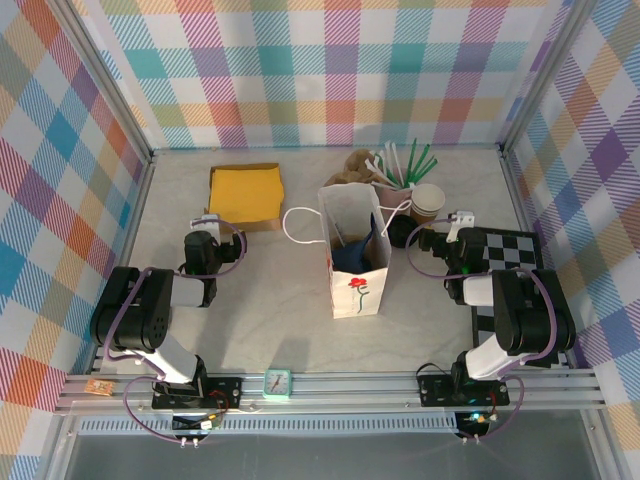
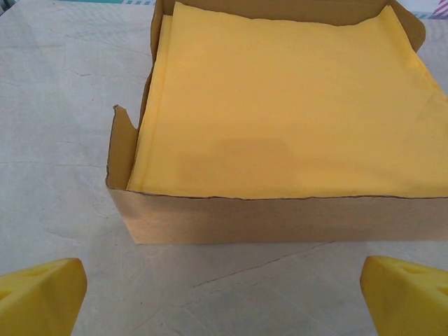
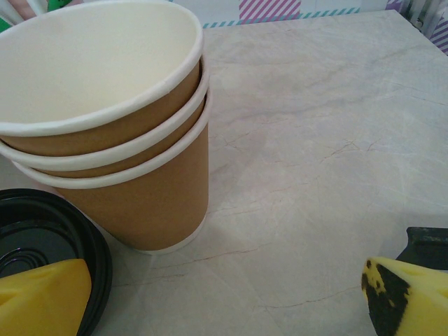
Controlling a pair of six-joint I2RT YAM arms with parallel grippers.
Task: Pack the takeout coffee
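Two pairs of jaws stand wide open, empty. The takeout coffee (image 3: 42,224) cups sit stacked just beside the black lids. Judged light and crushable; grip the paper wall gently, below the rim.

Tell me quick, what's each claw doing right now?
Left claw: open, empty, facing the cardboard box.
Right claw: open, empty, beside the stacked paper cups.
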